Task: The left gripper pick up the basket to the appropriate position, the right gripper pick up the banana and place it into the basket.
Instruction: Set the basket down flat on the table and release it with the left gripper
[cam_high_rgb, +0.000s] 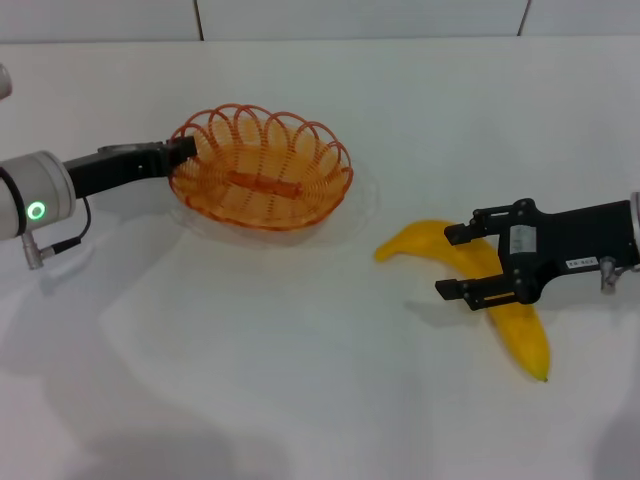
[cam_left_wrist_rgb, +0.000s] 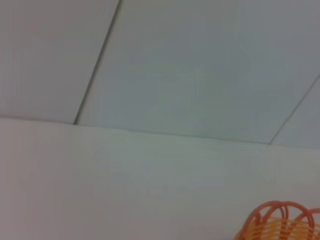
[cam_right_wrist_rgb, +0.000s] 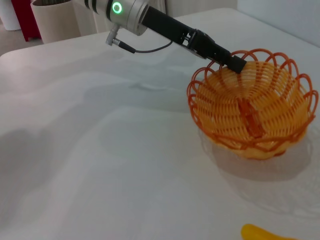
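The orange wire basket hangs tilted a little above the white table, with its shadow under it. My left gripper is shut on its near-left rim; the right wrist view shows this grip on the basket. A bit of the rim shows in the left wrist view. The yellow banana lies on the table at the right. My right gripper is open, low over the banana's middle, with both fingers above it. The banana's end shows in the right wrist view.
The white table spreads between basket and banana. A white tiled wall rises behind the table. A cable hangs from my left wrist. Beyond the table's left side a red object and a beige bin stand.
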